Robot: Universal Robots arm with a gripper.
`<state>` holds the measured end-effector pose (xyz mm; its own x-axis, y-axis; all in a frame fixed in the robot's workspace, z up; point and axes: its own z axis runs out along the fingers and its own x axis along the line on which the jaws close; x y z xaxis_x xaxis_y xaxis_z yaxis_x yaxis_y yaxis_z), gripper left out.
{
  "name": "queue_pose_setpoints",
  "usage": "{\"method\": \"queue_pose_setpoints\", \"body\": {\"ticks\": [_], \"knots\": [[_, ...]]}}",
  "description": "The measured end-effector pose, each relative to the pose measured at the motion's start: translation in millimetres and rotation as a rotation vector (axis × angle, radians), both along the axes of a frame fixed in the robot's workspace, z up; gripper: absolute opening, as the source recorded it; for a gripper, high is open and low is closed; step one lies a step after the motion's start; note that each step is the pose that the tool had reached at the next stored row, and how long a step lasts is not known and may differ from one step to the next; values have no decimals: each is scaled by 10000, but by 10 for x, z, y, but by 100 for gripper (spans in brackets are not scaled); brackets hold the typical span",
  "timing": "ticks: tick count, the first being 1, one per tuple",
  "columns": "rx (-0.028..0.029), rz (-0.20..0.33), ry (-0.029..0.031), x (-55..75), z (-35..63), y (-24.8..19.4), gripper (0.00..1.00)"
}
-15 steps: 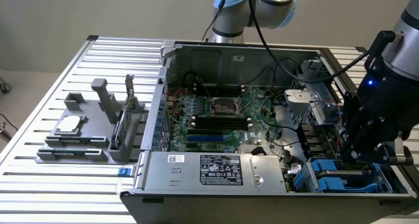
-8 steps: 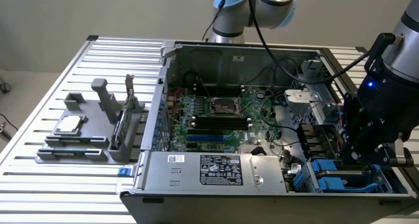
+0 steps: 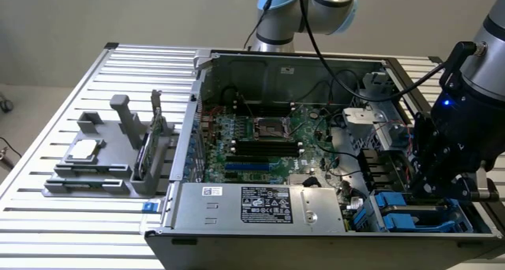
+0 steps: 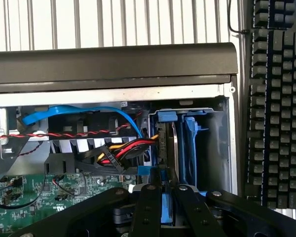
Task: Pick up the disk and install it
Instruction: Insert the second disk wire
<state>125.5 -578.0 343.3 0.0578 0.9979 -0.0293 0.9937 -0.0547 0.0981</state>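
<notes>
Down at the drive bay, the gripper [image 4: 162, 197] is pinching its two black fingers [image 4: 147, 207] nearly together on the blue rail of the disk [image 4: 164, 148], which is standing on edge and sitting partway inside the bay just beyond the fingertips. Red, yellow and black cables [image 4: 126, 150] are crowding one side of the gripper, while the blue carrier [image 4: 191, 148] and the case wall [image 4: 226, 143] are leaving little room on the other. Only the disk's dark edge and blue framing are showing.
</notes>
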Motion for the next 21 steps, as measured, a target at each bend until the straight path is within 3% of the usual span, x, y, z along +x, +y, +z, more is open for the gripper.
{"method": "queue_pose_setpoints", "body": {"ticks": [21], "knots": [[11, 329, -47, 10, -25, -1, 16]]}}
